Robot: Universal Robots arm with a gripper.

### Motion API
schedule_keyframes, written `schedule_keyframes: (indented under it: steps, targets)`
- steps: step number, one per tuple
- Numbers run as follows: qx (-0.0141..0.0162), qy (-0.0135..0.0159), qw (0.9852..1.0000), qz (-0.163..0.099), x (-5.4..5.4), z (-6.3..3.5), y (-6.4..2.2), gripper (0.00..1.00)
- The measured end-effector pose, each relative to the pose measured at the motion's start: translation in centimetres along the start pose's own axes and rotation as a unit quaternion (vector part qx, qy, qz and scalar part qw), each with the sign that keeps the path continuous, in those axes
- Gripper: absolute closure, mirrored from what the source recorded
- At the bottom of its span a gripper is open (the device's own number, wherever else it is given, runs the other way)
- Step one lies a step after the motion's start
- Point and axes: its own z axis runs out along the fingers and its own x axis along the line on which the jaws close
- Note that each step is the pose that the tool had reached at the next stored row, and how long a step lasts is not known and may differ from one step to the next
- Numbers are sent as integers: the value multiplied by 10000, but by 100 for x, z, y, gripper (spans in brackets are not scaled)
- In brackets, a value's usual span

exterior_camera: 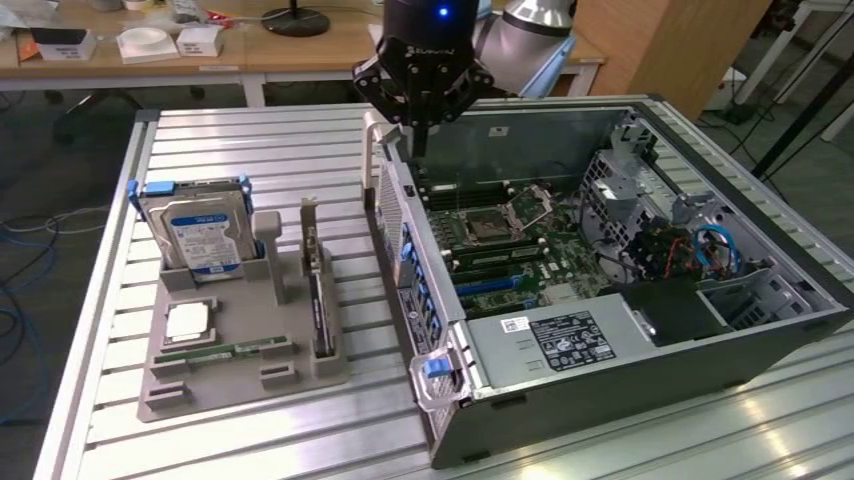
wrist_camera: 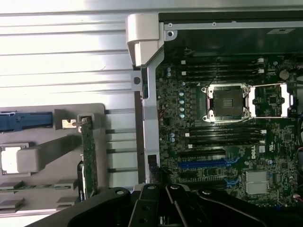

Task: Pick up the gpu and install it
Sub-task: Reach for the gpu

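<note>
Jaws clenched tight with nothing between them. I read them at 12 o'clock on the exterior view's clock face, on the black head of the arm (exterior_camera: 424,40), above the far rim of the open PC case (exterior_camera: 587,395). Gpu (exterior_camera: 320,310) is not picked up. It stands on its long edge in a slot of the grey fixture tray (exterior_camera: 234,395), roughly 7 o'clock from the jaws and well apart from them, with its silver end bracket (exterior_camera: 308,222) at the far end. Tray lies on the slatted metal worktop (exterior_camera: 240,150), at 9 o'clock from the case and just beside it. Same tray also carries three other parts. Hard drive (exterior_camera: 203,240) with blue-white label stands upright in its cradle at 10 o'clock from the gpu. Square chip (exterior_camera: 187,320) lies flat at 9 o'clock, and green RAM stick (exterior_camera: 220,350) lies flat at 8 o'clock. Case lies on its side with the motherboard (exterior_camera: 507,250) exposed. CPU socket (exterior_camera: 514,215) has its metal frame flipped open. Blue expansion slot (exterior_camera: 487,288) sits at 6 o'clock from the socket, and the power supply (exterior_camera: 567,340) with its black label at 5 o'clock. Wrist view looks straight down. There the gpu (wrist_camera: 88,161) is edge-on in the tray with its green board edge showing, and the case wall runs between it and the motherboard (wrist_camera: 213,142).
</note>
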Motion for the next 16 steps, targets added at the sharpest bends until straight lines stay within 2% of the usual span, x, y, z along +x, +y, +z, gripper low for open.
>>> schedule_keyframes:
  steps: [16]
  targets:
    - [0,0,10000,0,101,-3,-29,89]
